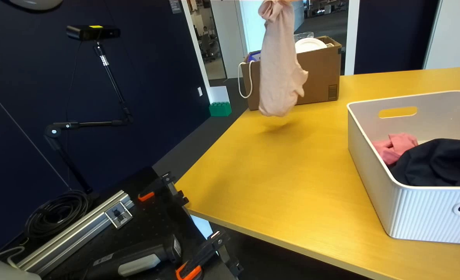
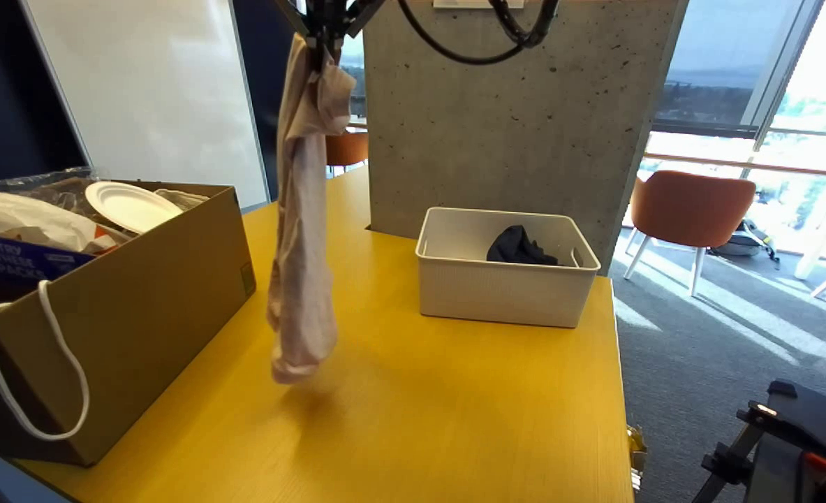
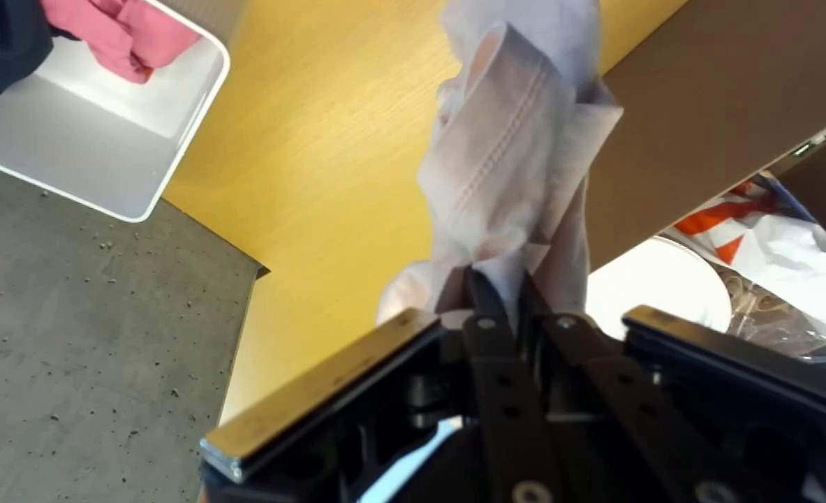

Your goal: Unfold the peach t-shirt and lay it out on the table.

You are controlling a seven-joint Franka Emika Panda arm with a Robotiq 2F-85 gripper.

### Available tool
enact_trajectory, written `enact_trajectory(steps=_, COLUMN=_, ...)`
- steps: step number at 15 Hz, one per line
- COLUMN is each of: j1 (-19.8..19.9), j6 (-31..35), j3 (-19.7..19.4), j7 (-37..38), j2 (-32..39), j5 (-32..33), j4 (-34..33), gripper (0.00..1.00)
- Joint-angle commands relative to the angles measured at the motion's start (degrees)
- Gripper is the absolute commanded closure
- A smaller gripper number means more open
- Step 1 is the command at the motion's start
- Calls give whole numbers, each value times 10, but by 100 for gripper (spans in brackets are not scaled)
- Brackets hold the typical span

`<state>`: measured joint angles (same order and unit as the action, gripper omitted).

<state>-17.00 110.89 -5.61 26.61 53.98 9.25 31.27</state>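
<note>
Peach t-shirt [image 2: 303, 258] hangs in a long bunch above the table [image 2: 440, 412], apart from it, with the cardboard box [image 2: 154, 335] at eight o'clock and the white bin [image 2: 503, 293] between three and four in an exterior view. As I see it, lowering it straight down would likely leave a crumpled heap, because a single narrow pinch gathers the cloth, and a swing toward eight could snag it on the box. High at the t-shirt's twelve o'clock, the claw [image 3: 503, 288] points to six, nearly closed on a fold of fabric.
</note>
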Motion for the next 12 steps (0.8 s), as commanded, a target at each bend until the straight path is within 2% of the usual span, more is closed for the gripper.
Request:
enact_trajectory(steps=1, j1=-4, j6=-13, j3=4, j7=40, j2=4, j5=-11, j4=8, gripper=98)
enact_trajectory(steps=7, j1=-6, j6=22, j3=21, j7=32, j2=46, j5=-38, j4=69, gripper=98)
enact_trajectory(steps=12, j1=-32, j6=4, j3=44, j7=44, j2=40, j5=-49, j4=155, gripper=98)
